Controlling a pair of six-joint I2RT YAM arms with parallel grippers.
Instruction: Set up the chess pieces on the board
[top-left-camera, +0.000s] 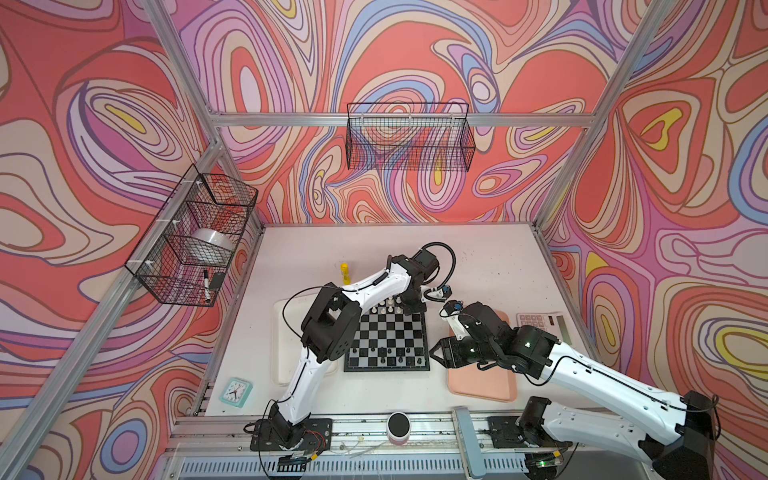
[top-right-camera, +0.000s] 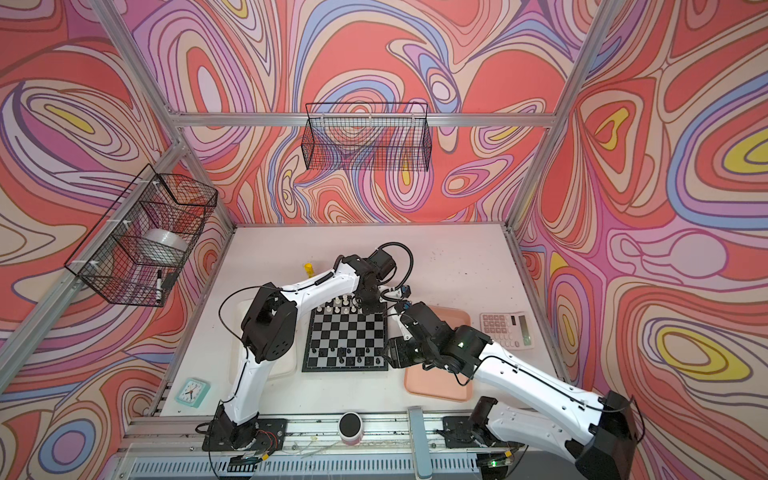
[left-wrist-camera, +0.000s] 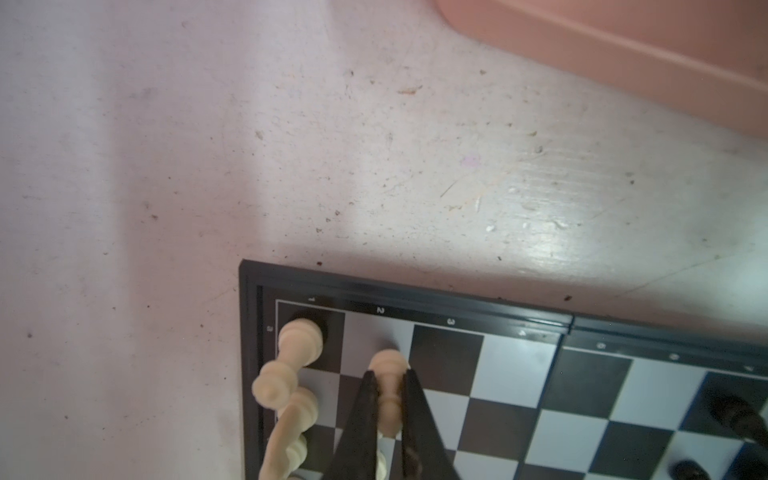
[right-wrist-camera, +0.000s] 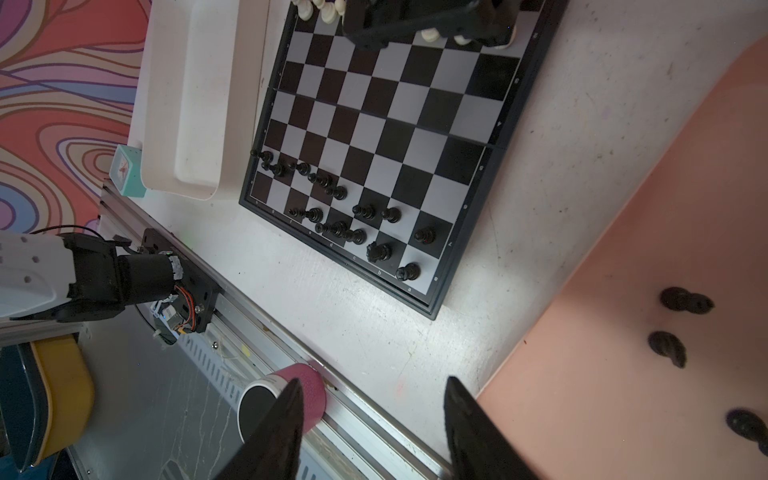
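Note:
The board (top-left-camera: 388, 332) lies mid-table, with cream-white chess pieces (top-left-camera: 382, 309) along its far edge and black chess pieces (top-left-camera: 382, 354) on its two near rows. My left gripper (left-wrist-camera: 388, 374) is shut on a cream-white pawn (left-wrist-camera: 388, 361), whose base is at a silver square beside the far right corner square. More cream pieces (left-wrist-camera: 299, 340) stand close beside it. In both top views the wrist hides that grip. My right gripper (right-wrist-camera: 372, 380) is open and empty, hovering between the board's right edge and the pink tray (right-wrist-camera: 623, 332). Three black pieces (right-wrist-camera: 685, 301) lie in that tray.
A whitish tray (top-left-camera: 282, 332) sits left of the board under the left arm. A yellow glue stick (top-left-camera: 345, 273) stands behind it. A calculator (top-left-camera: 544, 326) lies far right, a small clock (top-left-camera: 235, 391) front left and a pink cup (top-left-camera: 398, 428) on the front rail.

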